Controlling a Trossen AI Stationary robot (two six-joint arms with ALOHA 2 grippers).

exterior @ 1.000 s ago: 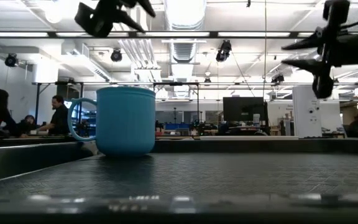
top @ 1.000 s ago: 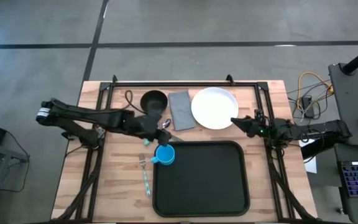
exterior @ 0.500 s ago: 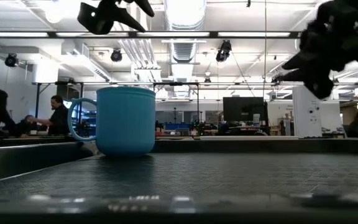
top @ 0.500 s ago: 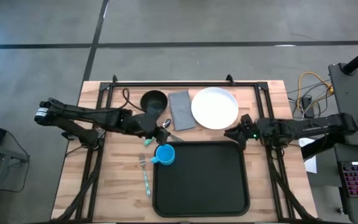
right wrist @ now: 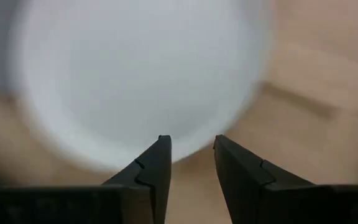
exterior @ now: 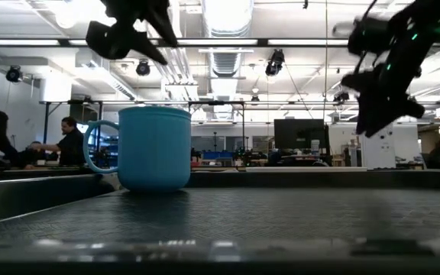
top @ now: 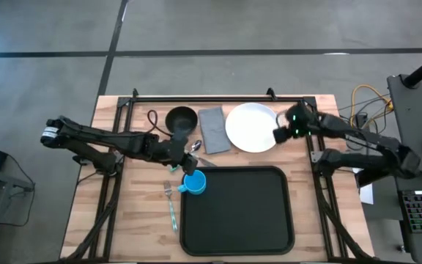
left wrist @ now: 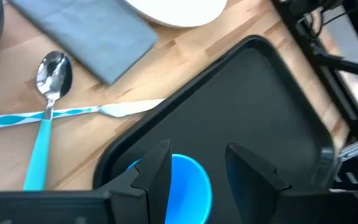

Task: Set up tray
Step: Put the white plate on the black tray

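Overhead: black rounded-corner tray point(top: 244, 213), round white plate point(top: 252, 127), wood table point(top: 141, 220).

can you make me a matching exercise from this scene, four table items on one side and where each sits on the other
Items:
1. blue ceramic mug
2. round white plate
3. grey cloth napkin
4. teal-handled fork

Places:
A. on the wood, between the black bowl and the plate
B. on the wood, left of the large black rectangular tray
C. in the tray's rear left corner
D. on the wood, behind the tray, beside the right end effector

Pairs: 1-C, 2-D, 3-A, 4-B
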